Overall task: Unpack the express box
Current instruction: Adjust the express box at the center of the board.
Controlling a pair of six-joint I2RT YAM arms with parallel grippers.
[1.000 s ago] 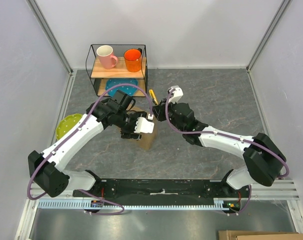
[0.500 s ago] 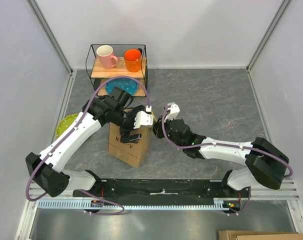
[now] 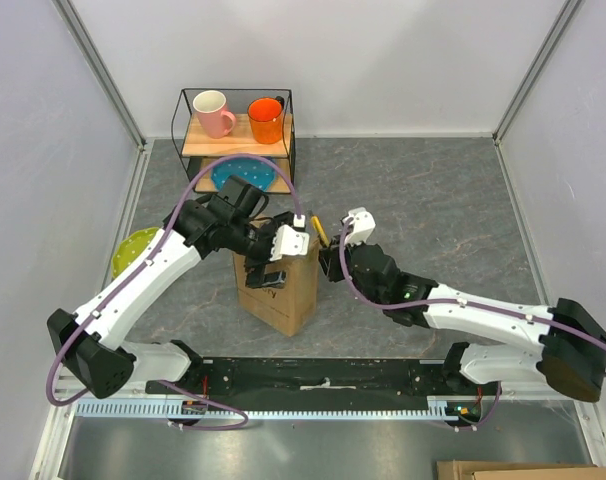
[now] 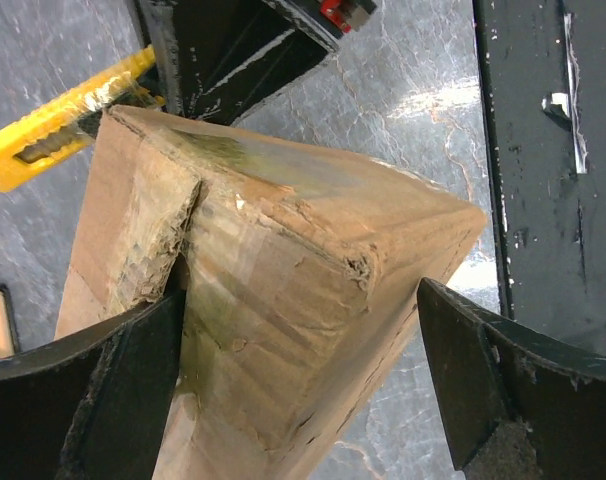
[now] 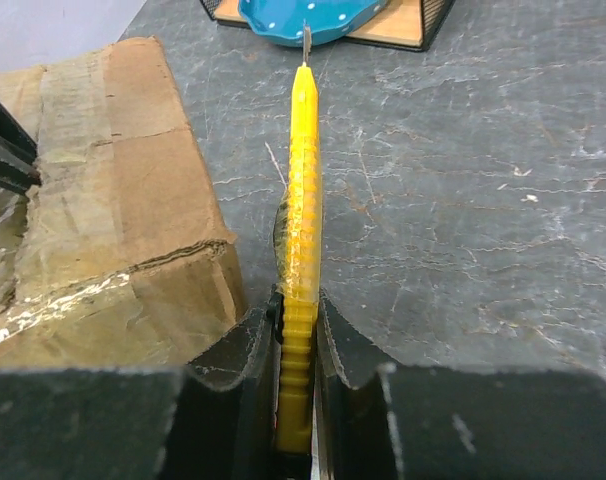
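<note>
**Top view, centre:** the express box, a brown carton, stands on the grey veined table, below the wire shelf. The left gripper is spread wide, one finger on either side of the carton. It appears to touch, though the wrist view is too close to be sure. The right gripper is clamped on a yellow utility knife, just beside the box.

**Risk:** an unbraced carton may slide or tip under blade pressure, and the blade may skid on the glossy, wrinkled tape.

**Materials:** the cardboard is matte, frayed and crushed at its corners. The knife handle is ribbed plastic.
</note>
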